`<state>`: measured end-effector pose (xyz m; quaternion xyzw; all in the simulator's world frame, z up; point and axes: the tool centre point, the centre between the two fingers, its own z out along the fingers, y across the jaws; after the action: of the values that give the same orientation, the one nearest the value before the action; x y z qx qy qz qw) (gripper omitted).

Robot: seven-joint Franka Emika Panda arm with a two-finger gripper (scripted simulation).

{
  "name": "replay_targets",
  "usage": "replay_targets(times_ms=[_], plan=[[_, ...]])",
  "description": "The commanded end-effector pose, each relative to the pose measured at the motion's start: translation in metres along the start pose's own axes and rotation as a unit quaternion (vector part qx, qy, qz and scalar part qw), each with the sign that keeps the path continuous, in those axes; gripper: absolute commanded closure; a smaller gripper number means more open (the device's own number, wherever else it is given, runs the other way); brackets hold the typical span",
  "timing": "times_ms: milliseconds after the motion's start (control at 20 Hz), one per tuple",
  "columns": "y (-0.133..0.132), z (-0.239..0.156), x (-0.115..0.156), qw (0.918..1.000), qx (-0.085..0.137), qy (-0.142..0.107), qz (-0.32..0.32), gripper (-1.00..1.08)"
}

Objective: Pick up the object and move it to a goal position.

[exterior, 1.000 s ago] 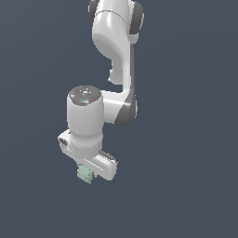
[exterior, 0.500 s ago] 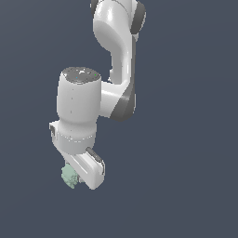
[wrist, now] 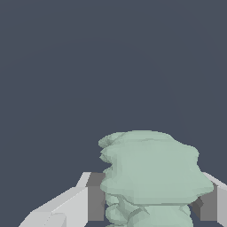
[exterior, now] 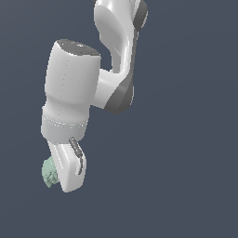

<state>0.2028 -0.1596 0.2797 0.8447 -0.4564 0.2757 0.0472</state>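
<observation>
We see the pincer (wrist: pixel 150 208) pinching the pale green lump (wrist: pixel 150 170), one grey pad (wrist: pixel 95 197) pressed against each of its ridged sides. In the exterior view the lump (exterior: pixel 49 173) pokes out from behind the white hand at the low end of the arm (exterior: pixel 72 100), towards that view's left. Only a flat dark blue-grey backdrop (exterior: pixel 186 139) lies around it, with no counter edge showing and nothing near the lump.
</observation>
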Motion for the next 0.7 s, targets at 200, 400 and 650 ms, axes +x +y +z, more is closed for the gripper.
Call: replay_targets(times_ms=[200,400,650], plan=[[0.005,-0.027,0.030,0.9966,-0.008,0.041,0.071,1.08],[0.011,-0.045,0.046,0.9912,-0.014,0.065,0.114,1.08],[0.019,-0.068,0.064,0.9812,-0.021,0.095,0.166,1.08]])
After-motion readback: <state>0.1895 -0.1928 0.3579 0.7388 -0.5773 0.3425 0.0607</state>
